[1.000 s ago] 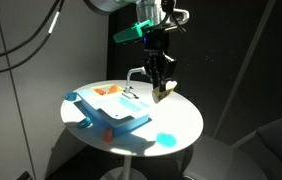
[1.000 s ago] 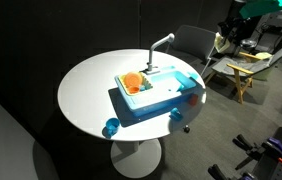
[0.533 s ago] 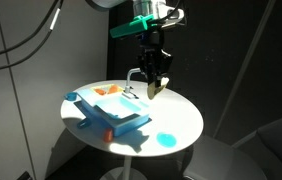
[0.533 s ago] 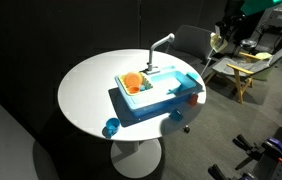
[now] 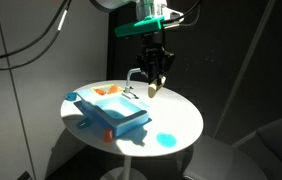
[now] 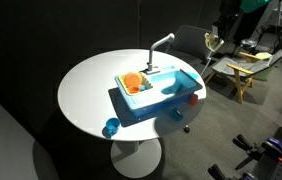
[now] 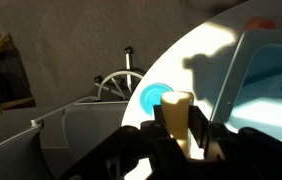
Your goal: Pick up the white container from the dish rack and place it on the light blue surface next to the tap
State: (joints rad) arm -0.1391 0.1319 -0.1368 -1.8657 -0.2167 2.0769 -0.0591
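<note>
While hand grips white container, airborne

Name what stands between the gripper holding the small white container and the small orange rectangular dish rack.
The thin grey-white gooseneck tap stands there, as both exterior views show.

**Remote rig, three angles:** In an exterior view I look down at a slant on the round table, across the light blue surface toward the tap. In an exterior view set higher and farther back, I look down on the whole table. Both exterior views share the table, light blue surface, tap and blue disc. My wrist view peers down past the gripper at that disc.
</note>
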